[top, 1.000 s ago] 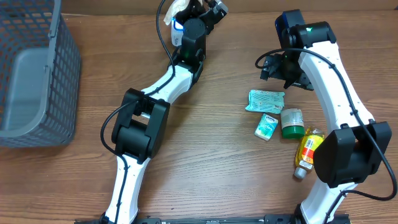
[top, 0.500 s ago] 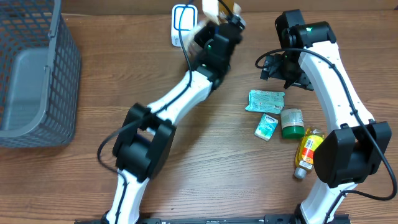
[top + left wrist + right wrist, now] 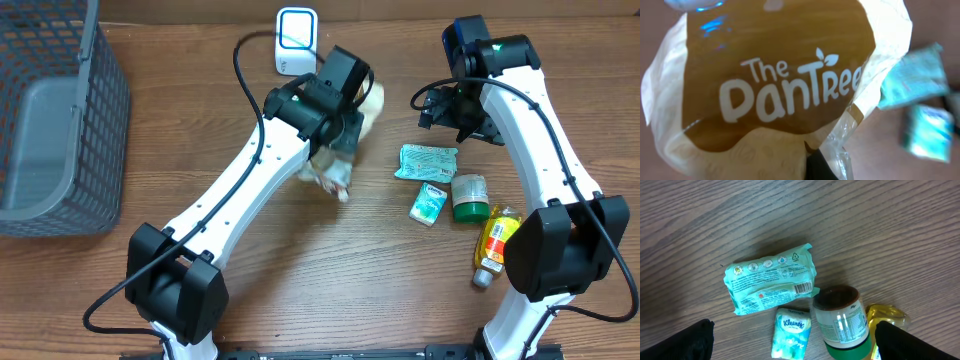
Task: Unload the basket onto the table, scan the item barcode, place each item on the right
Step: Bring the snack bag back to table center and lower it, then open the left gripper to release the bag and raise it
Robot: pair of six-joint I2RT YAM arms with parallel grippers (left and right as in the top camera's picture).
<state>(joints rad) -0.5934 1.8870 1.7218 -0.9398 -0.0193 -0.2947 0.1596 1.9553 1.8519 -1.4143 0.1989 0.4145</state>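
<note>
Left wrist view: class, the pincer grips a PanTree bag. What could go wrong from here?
1. The left pincer seems to pinch only the thin edge seam of the bag, so it may slip out.
2. The bag hangs close to the teal packet; a swing could knock it.
3. No barcode shows on the face in view, so the scanner might miss it.

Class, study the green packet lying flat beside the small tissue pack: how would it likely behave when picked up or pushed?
The green packet has a wrinkled film wrapper, so it would probably sag, not stay stiff. Lying flat on the table, it should slide rather than roll when pushed.
</note>
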